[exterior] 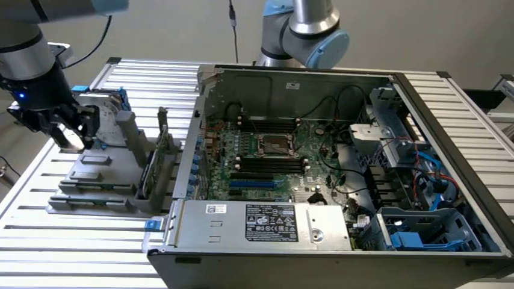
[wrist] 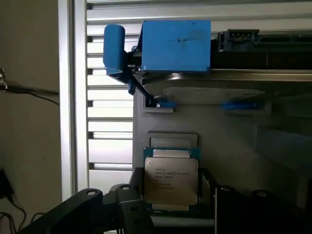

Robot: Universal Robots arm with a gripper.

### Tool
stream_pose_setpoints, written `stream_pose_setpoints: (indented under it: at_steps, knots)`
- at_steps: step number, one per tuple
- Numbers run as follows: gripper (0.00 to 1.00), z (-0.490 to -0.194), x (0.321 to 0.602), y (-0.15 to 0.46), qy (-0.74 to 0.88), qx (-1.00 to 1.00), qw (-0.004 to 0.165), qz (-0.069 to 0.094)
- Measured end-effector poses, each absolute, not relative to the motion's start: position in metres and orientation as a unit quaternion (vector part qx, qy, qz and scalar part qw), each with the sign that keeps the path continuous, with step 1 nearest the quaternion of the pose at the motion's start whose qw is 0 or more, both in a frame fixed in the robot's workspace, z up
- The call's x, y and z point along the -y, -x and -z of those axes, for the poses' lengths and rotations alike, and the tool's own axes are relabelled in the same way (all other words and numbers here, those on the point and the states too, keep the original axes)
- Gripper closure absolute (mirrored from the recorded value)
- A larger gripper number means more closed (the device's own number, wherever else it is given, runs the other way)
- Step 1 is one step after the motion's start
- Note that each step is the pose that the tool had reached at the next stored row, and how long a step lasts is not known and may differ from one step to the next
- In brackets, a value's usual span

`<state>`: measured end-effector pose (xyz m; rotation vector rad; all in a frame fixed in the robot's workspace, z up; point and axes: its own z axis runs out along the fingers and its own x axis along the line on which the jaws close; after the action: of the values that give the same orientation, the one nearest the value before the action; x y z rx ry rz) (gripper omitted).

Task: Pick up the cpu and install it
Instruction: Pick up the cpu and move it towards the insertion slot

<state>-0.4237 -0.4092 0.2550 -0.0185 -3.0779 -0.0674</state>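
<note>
The cpu [wrist: 171, 178], a small square chip with a dull silver top and printed text, sits between the two dark fingers [wrist: 132, 197] of my gripper [wrist: 171, 192], which press on its two opposite edges. In the exterior view my gripper [exterior: 68, 137] hangs at the far left over the grey parts fixture [exterior: 100, 180], and the cpu [exterior: 72, 140] shows as a bright patch between its fingers. An empty shallow pocket [wrist: 173, 140] in the fixture lies just beyond the chip. The black-framed socket [exterior: 275, 144] sits mid-board inside the open computer case [exterior: 449, 150], well to the exterior view's right.
A hard drive in a blue frame [wrist: 175, 46] stands on the fixture close behind the chip. Upright cards [exterior: 161, 156] stand between the fixture and the case wall. Inside the case are cables, a power supply [exterior: 265, 223] and blue drive bays [exterior: 418, 232]. A second arm [exterior: 301, 30] stands behind.
</note>
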Motion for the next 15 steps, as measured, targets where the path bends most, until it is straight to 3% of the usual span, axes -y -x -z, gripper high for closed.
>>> stream_pose_setpoints:
  at_steps: [15]
  knots:
    - [0.45, -0.323, 0.393, 0.399, 0.006, 0.999, 0.031, 0.022]
